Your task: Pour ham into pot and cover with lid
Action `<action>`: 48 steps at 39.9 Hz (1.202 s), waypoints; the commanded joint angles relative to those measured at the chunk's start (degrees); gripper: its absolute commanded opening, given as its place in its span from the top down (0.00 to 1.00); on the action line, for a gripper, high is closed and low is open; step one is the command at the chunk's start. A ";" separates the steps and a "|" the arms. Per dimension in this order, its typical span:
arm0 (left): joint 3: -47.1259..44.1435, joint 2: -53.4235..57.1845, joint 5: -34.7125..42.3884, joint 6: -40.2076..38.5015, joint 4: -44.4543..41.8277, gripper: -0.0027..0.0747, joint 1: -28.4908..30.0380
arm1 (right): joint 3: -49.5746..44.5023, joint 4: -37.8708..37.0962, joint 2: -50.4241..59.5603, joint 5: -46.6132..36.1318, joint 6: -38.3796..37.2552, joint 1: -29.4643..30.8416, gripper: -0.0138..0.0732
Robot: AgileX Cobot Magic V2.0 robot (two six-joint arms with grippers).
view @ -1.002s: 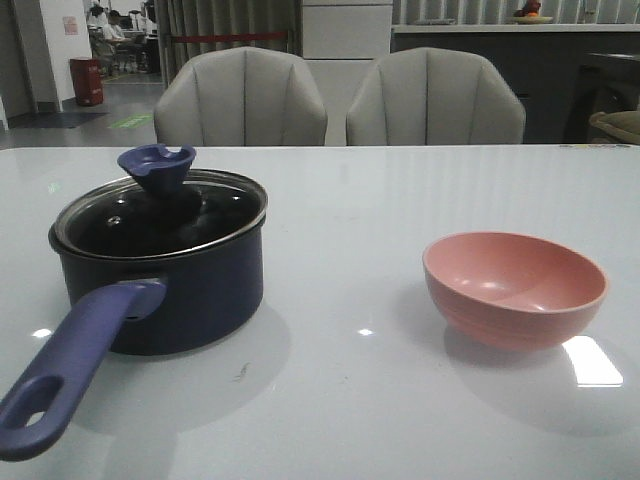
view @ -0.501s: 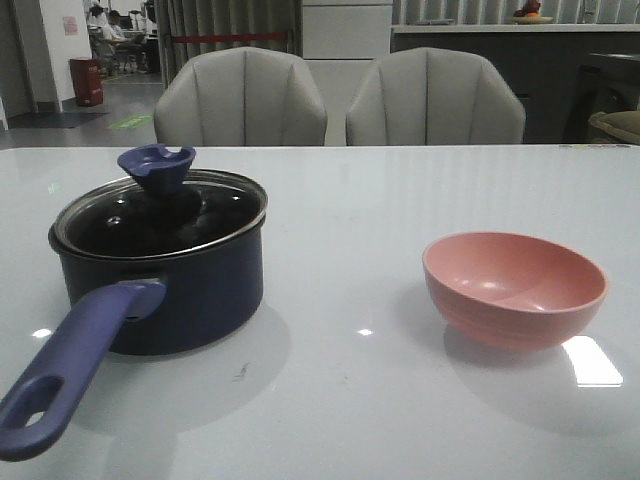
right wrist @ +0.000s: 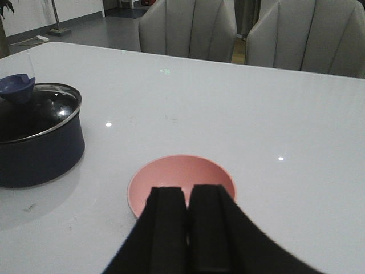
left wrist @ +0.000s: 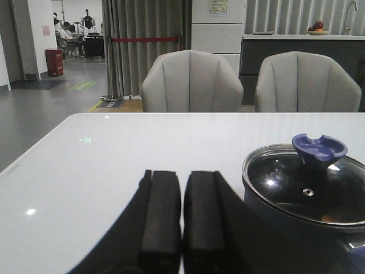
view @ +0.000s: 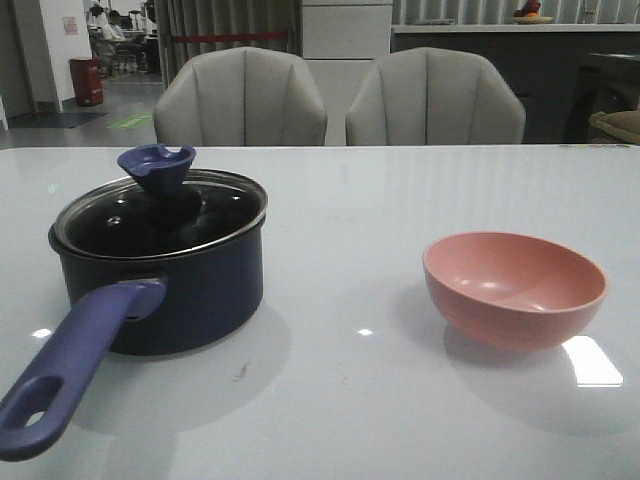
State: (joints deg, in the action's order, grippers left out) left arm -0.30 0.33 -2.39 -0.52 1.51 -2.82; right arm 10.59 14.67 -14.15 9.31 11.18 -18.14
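Glass lid [view: 160, 212] seated on the navy saucepan [view: 160, 285], pink bowl [view: 515, 288] apparently emptied, both grippers [left wrist: 169, 220] [right wrist: 187, 228] closed on nothing: task looks complete.

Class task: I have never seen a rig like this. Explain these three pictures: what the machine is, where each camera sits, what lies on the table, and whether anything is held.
This is a robot with two arms, each ending in a pincer. One camera looks forward over the white table. The other two ride on the wrists, so the black shapes are the left pincer and right pincer, both shut and holding nothing. On the table stands a dark pot with a purple handle and its glass lid on. Through the glass in the left wrist view a small orange bit shows, perhaps ham. To the right sits a pink bowl, empty as far as shown.
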 commanded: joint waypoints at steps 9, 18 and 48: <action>-1.20 -0.40 4.65 -0.05 0.40 0.82 0.02 | 1.58 -1.59 -0.44 -4.84 0.53 1.30 0.67; -1.20 -0.40 4.65 -0.05 0.40 0.82 0.02 | 0.00 -10.50 3.96 -5.29 -2.10 9.60 0.67; -1.20 -0.40 4.65 -0.05 0.40 0.82 0.02 | -11.83 -15.40 15.85 -10.18 -8.37 11.10 0.67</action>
State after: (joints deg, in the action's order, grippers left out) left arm -0.30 0.33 -2.35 -0.52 1.51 -2.82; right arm -1.54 -0.92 0.67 4.15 2.64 -7.38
